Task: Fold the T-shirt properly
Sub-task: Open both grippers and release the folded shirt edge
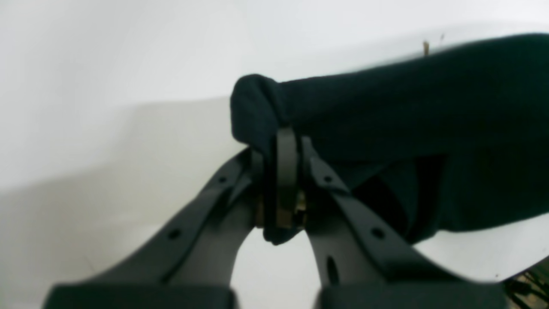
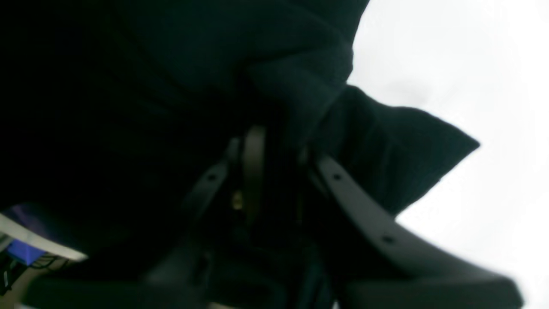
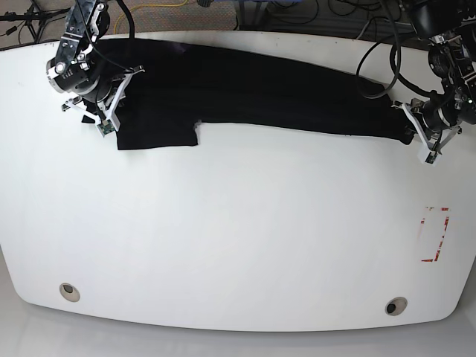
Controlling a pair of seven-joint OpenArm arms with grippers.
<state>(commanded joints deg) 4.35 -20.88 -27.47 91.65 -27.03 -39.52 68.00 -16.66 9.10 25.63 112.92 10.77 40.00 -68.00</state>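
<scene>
The black T-shirt (image 3: 260, 93) lies stretched in a long band across the far part of the white table (image 3: 238, 238), with a sleeve flap hanging toward the front at the left. No print shows. My right gripper (image 3: 102, 119) holds the shirt's left end, and in the right wrist view it (image 2: 274, 146) is shut on a bunched fold of cloth (image 2: 171, 64). My left gripper (image 3: 408, 134) is at the shirt's right end. In the left wrist view it (image 1: 281, 146) is shut on a rolled edge of the cloth (image 1: 407, 107), lifted a little off the table.
Red tape marks (image 3: 435, 235) sit on the table at the right. Two round holes (image 3: 68, 291) (image 3: 396, 306) lie near the front edge. Cables (image 3: 178, 6) run behind the table's far edge.
</scene>
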